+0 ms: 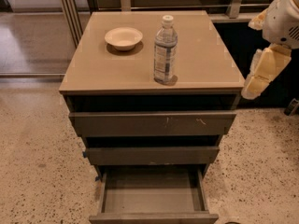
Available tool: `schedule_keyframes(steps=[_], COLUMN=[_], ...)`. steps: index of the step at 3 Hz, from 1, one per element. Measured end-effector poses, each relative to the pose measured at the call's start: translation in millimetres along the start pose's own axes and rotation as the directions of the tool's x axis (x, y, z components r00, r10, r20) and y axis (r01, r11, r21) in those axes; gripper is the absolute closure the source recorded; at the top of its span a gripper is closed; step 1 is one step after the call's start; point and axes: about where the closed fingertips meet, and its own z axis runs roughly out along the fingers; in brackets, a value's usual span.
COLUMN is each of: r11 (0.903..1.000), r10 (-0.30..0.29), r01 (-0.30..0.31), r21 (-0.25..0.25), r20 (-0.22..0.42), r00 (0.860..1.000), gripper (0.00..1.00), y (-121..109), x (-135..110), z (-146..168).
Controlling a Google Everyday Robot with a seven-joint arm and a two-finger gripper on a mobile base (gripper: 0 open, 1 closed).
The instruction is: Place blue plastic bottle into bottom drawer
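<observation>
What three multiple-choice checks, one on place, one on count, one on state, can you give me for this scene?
1. Where is the blue plastic bottle?
A. on the cabinet top, beside the bowl
B. on the floor
C. inside a drawer

2. How many drawers does the cabinet have?
A. two
B. three
C. five

3. The bottom drawer is:
A. shut flush
B. pulled open
C. taken out of the cabinet

Answers:
1 A: it stands upright near the top's front edge. The tool hangs off the cabinet's right side, apart from it.
2 B: three fronts are stacked.
3 B: its grey inside shows.
</observation>
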Motion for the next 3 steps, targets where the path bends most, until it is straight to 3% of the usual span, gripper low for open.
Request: schedule_keyframes(steps=[1, 2, 3], r11=[0.9994, 0.9981, 0.9964], r10=[0.022, 0.056, 0.084], r01=[-0.023, -0.06, -0.075], r21=[0.027, 0.017, -0.04], r20=[0.063, 0.176, 0.331], r00=[0.998, 0.983, 0.94], gripper=[0.0, 0.0, 0.0], y=[-42.7, -85.2, -112.7], x=[-9.9, -25.8, -62.2], z=[17.2, 35.7, 51.2])
